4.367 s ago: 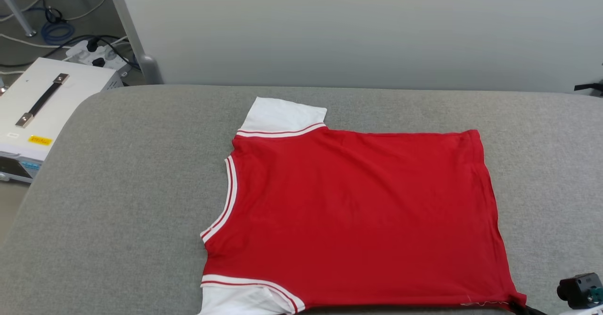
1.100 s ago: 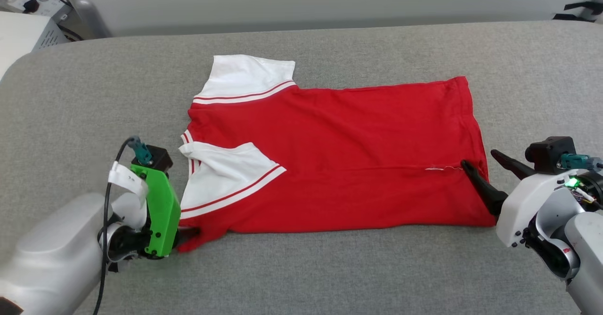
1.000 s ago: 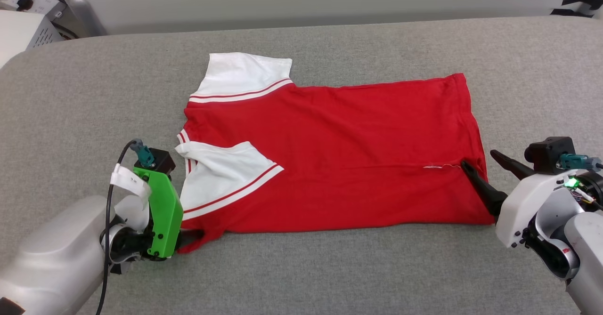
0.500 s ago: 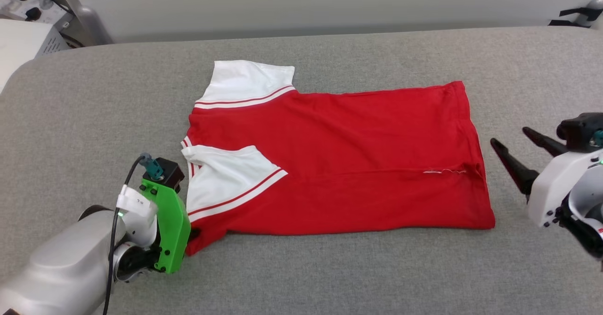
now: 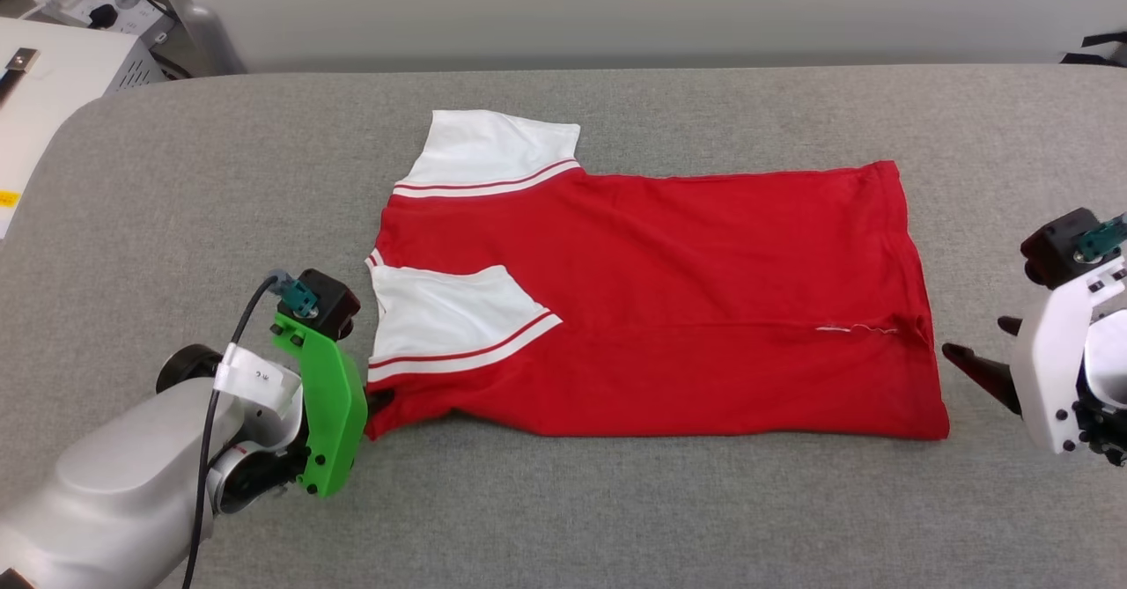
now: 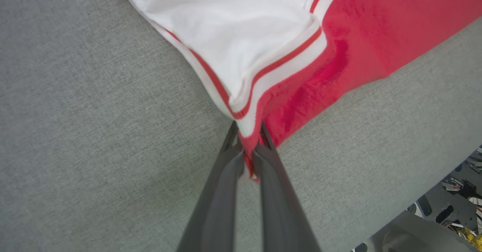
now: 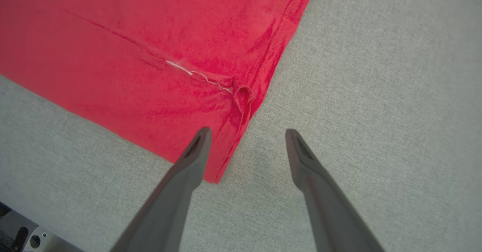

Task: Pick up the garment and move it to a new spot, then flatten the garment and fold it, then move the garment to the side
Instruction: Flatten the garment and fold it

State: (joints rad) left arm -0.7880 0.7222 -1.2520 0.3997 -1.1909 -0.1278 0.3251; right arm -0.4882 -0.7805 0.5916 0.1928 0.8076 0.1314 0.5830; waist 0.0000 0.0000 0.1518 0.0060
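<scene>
The garment (image 5: pixel 669 307), a red T-shirt with white sleeves and striped trim, lies flat on the grey padded table (image 5: pixel 616 510), its near edge folded over to the middle. One white sleeve (image 5: pixel 449 320) lies on top of the red cloth. My left gripper (image 5: pixel 374 400) is at the near-left corner; the left wrist view shows the left gripper (image 6: pixel 248 131) shut on the garment (image 6: pixel 339 45) where sleeve trim meets red cloth. My right gripper (image 5: pixel 986 347) stands open just right of the hem. In the right wrist view, the right gripper (image 7: pixel 248 133) holds nothing, one finger above the garment (image 7: pixel 150 56) corner.
A white equipment box (image 5: pixel 44 96) and a power strip (image 5: pixel 97 8) sit off the table's far left corner. A pale wall runs behind the table. Bare grey surface (image 7: pixel 376 75) lies on every side of the shirt.
My right gripper has drawn back to the right, off the hem, and now stands open. My left gripper has shut on the near-left corner. The head camera has shifted.
</scene>
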